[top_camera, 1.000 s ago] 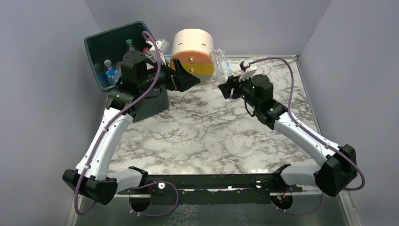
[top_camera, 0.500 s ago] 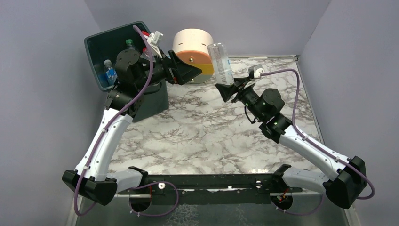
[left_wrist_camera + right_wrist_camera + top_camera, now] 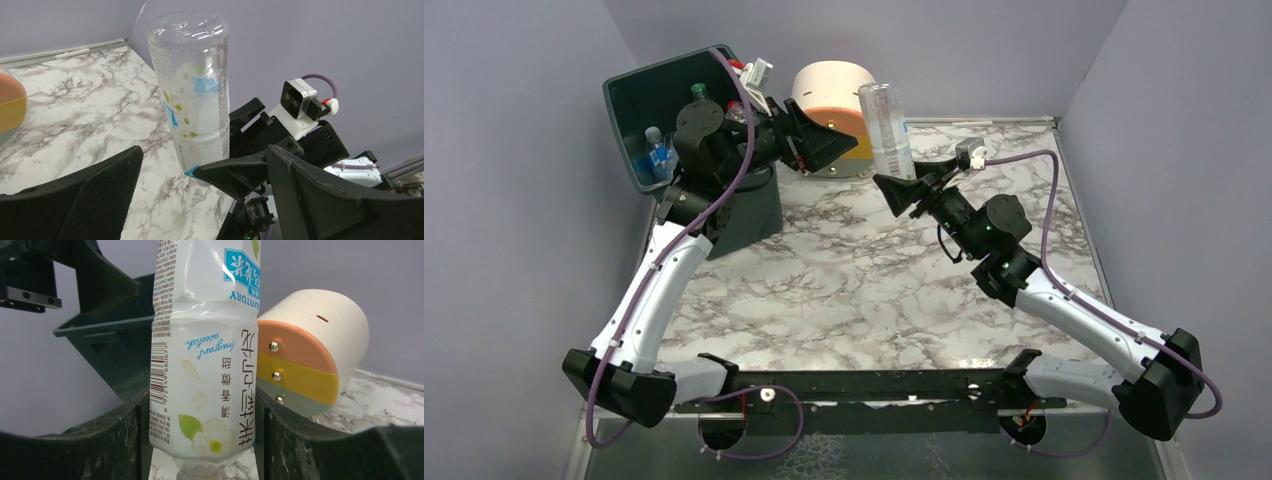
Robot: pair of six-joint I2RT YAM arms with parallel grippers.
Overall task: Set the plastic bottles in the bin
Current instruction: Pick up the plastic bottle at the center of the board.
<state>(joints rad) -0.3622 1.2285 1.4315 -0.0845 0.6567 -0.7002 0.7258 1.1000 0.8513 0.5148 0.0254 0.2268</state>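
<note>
— Marble table (image 3: 844, 290) is bare on its near half; I see only the two arm bases (image 3: 719, 375) at the near edge. What is further out?

— Over the far half, my right gripper (image 3: 896, 188) is clenched on the clear bottle (image 3: 886, 125). It stands upright with the cap down, pinched low, just above the neck, and it hangs well above the table.

— And the other arm?

— My left gripper (image 3: 836, 150) is spread wide and holds nothing. It faces the bottle, near but not touching.

— How will the bottle handle?

— It looks empty, so I judge it is light. The wall seems thin and may dent under a hard squeeze, and the label (image 3: 210, 390) looks slippery. The long body above the grip may tip. I would take it at the labelled middle.

— Where must it go?

— Just behind it is the round drawer unit (image 3: 829, 85). Beyond, at the far left corner, stands the bin (image 3: 664, 66), with some bottles (image 3: 656, 152) already inside.
</note>
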